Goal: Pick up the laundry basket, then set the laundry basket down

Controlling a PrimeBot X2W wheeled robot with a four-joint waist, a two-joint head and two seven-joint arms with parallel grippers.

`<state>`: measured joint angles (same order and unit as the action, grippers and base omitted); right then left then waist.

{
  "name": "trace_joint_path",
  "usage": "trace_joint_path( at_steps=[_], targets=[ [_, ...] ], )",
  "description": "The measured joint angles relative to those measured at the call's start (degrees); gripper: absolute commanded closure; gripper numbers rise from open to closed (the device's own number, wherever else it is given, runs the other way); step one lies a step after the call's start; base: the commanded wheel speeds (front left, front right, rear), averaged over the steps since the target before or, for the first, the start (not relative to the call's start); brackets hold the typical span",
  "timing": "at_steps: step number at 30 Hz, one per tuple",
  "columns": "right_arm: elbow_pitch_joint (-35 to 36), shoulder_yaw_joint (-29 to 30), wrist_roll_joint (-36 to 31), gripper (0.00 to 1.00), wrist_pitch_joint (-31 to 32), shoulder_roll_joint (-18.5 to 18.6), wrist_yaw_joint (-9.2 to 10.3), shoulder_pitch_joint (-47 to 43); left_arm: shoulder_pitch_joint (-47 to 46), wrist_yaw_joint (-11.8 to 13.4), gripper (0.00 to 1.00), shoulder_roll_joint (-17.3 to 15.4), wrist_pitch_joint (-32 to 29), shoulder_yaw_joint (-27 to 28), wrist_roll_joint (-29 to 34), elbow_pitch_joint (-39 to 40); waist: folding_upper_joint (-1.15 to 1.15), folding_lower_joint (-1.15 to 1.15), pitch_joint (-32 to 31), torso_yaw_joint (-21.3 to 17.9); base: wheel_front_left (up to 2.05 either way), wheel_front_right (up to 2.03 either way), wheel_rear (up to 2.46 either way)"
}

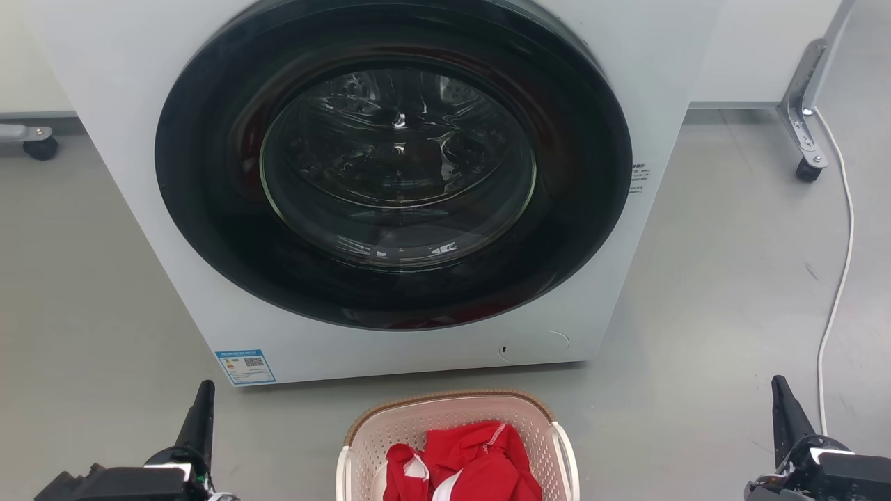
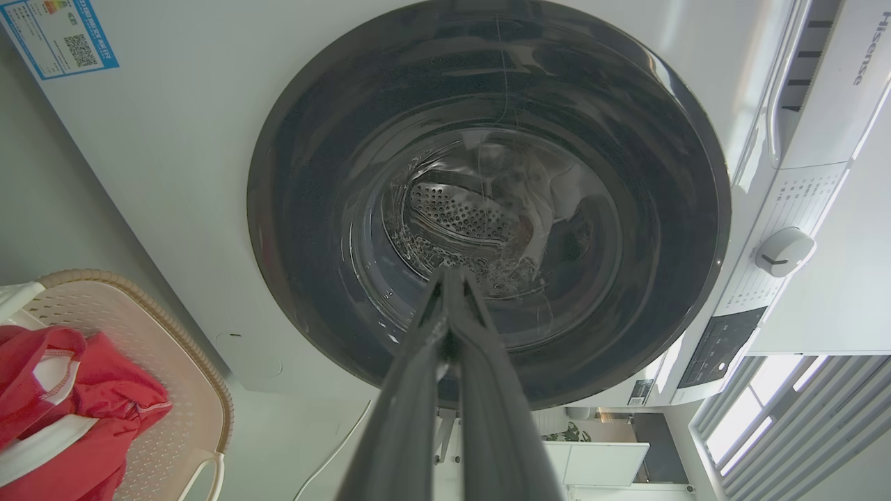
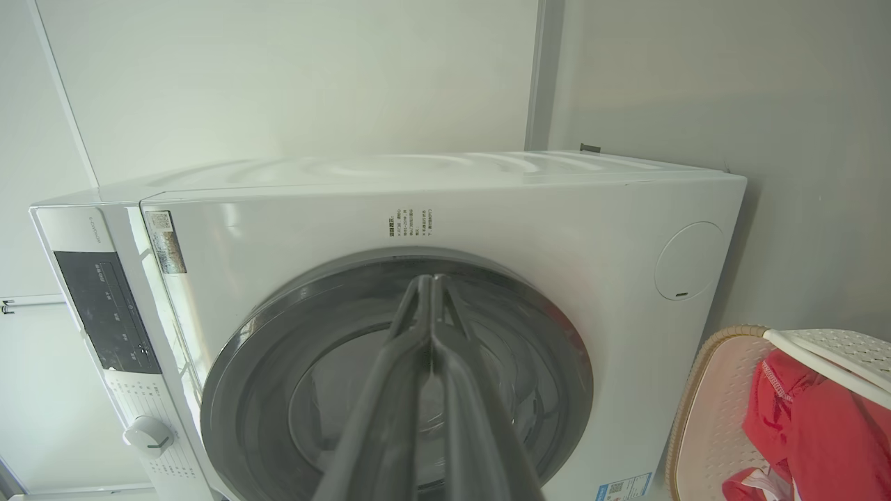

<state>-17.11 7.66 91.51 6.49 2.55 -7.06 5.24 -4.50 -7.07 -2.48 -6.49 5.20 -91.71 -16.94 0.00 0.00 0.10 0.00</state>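
Two arms are down low, one on each side of me. My left jaws are shut tight. Their two long dark fingers (image 2: 418, 390) press together right up to the tip, and there is nothing between them. My right jaws are shut too, and their fingers (image 3: 390, 417) meet at the tip and hold nothing.

From my head, the left fingers (image 1: 200, 414) stick up at the bottom left. The right fingers (image 1: 785, 410) stick up at the bottom right. Both point toward the washing machine (image 1: 139, 139), the big white box with the round dark door (image 1: 390, 188), which is closed.

The laundry basket (image 1: 390, 431) sits on the grey floor (image 1: 696, 278) just in front of the washing machine. It is between my two arms, well apart from both jaws, so I am not touching it. It stands the right way up, and its brown rim goes around the top. A red cloth (image 1: 480, 459) with white edges lies bunched up inside it.

My left wrist sees the basket low on its left side. My right wrist sees it low on its right side. A thin white cord (image 1: 846, 243) runs along the floor past my right arm.
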Motion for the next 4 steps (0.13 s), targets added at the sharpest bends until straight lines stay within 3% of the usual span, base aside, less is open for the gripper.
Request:
trace_joint_path(
  at_steps=[4],
  targets=[
    [0.0, 0.0, 0.0, 1.00, 0.0, 0.0, 0.00, 0.0, 0.0, 0.0, 1.00, 0.0, 0.0, 0.0, 0.0, 0.0, 0.00, 0.00, 0.0, 0.0, 0.00, 0.00, 0.00]
  ],
)
